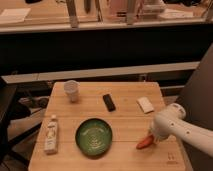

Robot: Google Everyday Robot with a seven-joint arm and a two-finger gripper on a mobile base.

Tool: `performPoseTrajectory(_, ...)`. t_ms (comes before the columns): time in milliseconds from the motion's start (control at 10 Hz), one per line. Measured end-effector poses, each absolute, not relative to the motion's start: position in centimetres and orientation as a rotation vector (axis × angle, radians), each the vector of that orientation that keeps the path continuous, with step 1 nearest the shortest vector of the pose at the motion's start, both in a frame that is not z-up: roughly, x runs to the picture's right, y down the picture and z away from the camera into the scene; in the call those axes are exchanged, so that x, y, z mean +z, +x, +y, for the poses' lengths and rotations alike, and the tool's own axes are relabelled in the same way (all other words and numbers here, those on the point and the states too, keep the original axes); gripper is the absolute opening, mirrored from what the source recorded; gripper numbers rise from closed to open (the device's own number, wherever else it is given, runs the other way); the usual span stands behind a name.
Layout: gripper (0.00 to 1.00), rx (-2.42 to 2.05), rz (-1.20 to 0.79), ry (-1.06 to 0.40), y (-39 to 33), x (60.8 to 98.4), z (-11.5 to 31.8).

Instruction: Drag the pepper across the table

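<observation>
1. The pepper [144,143] lies at the table's [125,122] four o'clock, near the right edge.
2. The pincer [151,136] meets it; its jaws are shut.
3. Risk: a glancing push rolls the pepper off.

Smooth white-cased arm [182,129], end effector [151,134]

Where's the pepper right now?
In the camera view, the pepper lies near the table's front right, right of the green plate, with the pincer directly at its upper end.
</observation>
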State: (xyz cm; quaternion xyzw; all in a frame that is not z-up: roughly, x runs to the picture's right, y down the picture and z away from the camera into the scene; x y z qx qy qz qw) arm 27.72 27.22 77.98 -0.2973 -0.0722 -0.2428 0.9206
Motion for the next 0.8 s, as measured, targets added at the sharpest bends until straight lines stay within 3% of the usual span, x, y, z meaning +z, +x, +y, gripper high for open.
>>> performPoseTrajectory(800,0.00,-0.499,-0.138,-0.628,28.9,77.1,28.0)
